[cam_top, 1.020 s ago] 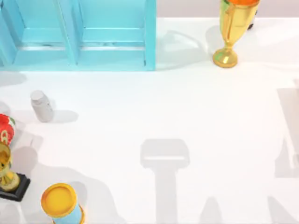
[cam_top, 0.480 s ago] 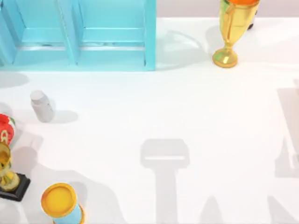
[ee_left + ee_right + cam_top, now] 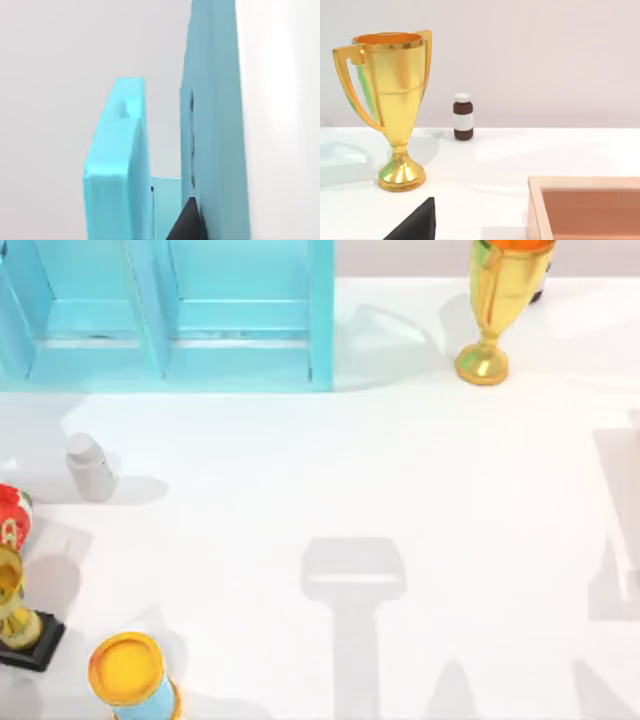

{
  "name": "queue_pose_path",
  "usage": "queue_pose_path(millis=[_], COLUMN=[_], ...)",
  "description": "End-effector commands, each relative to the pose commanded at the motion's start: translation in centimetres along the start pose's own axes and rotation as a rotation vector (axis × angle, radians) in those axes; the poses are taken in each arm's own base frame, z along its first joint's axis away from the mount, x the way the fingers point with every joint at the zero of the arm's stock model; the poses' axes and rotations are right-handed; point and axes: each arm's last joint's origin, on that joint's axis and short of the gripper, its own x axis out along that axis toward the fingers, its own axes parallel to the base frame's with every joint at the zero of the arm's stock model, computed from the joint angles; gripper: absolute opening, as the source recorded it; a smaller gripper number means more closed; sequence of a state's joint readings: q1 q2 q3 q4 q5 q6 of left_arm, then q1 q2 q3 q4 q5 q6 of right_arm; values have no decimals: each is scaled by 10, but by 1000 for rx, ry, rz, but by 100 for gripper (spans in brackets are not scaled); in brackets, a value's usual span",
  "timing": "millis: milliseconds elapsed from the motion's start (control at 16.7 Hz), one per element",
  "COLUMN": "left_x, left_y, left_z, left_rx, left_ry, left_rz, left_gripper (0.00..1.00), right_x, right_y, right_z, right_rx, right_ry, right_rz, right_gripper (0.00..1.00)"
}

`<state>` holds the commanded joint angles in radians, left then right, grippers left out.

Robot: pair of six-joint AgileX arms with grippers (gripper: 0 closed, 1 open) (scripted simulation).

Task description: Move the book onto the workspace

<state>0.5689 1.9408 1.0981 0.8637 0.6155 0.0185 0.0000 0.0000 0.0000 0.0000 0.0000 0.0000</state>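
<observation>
From above, the white desk [image 3: 400, 460] carries no book, so the move looks undone. At my left wrist, the light-blue shelf [image 3: 212, 120] looms close. My right wrist faces a gold trophy [image 3: 390, 105]. Pincer openings: cannot tell.

Shelf unit [image 3: 165, 315] stands back-left on the workspace [image 3: 400, 470], trophy [image 3: 495, 305] back-right.
</observation>
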Motion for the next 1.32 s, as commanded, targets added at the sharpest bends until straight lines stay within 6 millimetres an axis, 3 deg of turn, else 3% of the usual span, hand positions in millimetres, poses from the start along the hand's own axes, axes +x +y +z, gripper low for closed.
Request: queue_pose_path(millis=[120,180,360,540,840,1020,1200,1320], left_x=[-33,-49,-88,-105,-104,-92,-63,-41], left_y=[-2,-6,-18,-24,-24,-37,-75,-117], left_z=[45,57,65,64,62,64,71,76], left_rx=[37,41,12,-12,-14,-77,-238,-393], left_ry=[-49,-51,-8,21,25,36,66,109], left_rz=[27,28,11,-20,-24,-47,-112,-173], left_gripper=[0,0,0,0,0,0,0,0], right_x=[0,0,0,0,0,0,0,0], right_y=[0,0,0,0,0,0,0,0], right_z=[0,0,0,0,0,0,0,0], right_rx=[0,0,0,0,0,0,0,0], right_ry=[0,0,0,0,0,0,0,0], right_rz=[0,0,0,0,0,0,0,0], right_gripper=[100,100,100,100,100,100,100,100])
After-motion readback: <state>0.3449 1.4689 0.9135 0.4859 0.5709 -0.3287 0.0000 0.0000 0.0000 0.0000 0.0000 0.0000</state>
